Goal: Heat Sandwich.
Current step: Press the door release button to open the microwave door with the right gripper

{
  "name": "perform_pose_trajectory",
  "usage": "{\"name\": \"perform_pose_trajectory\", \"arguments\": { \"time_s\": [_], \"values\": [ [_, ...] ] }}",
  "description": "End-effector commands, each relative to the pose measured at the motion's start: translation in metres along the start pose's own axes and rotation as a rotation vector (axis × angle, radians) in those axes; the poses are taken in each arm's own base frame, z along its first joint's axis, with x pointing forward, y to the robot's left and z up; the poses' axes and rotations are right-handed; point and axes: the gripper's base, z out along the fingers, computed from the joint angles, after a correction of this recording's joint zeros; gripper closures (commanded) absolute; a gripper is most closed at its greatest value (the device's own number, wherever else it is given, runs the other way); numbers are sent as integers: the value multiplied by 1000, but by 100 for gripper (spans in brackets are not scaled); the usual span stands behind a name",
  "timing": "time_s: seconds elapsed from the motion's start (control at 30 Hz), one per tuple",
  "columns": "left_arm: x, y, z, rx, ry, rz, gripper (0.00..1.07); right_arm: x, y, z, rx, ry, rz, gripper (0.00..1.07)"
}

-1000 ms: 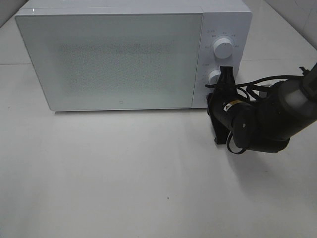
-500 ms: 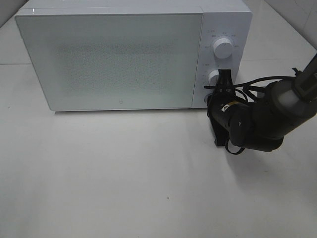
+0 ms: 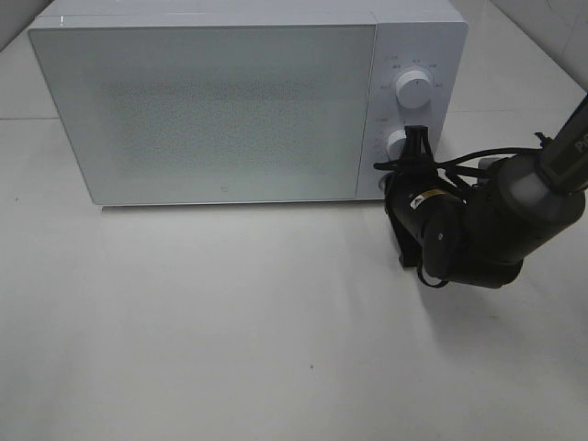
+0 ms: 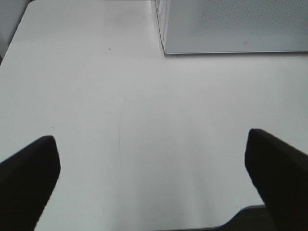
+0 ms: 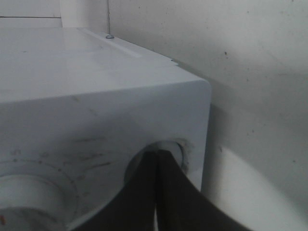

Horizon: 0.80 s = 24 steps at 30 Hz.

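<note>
The sandwich is not in view. It is judged to sit inside the microwave (image 3: 404,32), behind the closed door (image 3: 211,110), so its heading and long axis cannot be told. The step in hand is pressing the door button below the lower knob (image 3: 397,142). The right gripper (image 3: 419,136), fingers (image 5: 144,192) pressed together, is at the button. The next move calls for a controlled push. The left gripper (image 4: 150,136) hangs over the table (image 3: 230,322), fingers wide, holding nothing.

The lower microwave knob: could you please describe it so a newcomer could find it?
Find the white microwave on the table; at its right end, two round white knobs sit one above the other. The lower knob has the shut black right gripper at the door button below it; the upper knob stands free.
</note>
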Motion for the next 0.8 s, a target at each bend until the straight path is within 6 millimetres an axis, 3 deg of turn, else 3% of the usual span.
{"name": "perform_pose_trajectory", "arguments": {
  "time_s": [0.03,0.2,0.3,0.8],
  "values": [
    [0,-1,-2,5,-29,-5,7,-4,30,3,-210,-40,5,107],
    [0,-1,-2,5,-29,-5,7,-4,42,11,-252,-45,20,107],
    [0,-1,-2,5,-29,-5,7,-7,49,25,-273,-44,-4,107],
    [0,-1,-2,5,-29,-4,7,-7,53,27,-255,-33,-1,107]
  ]
}}
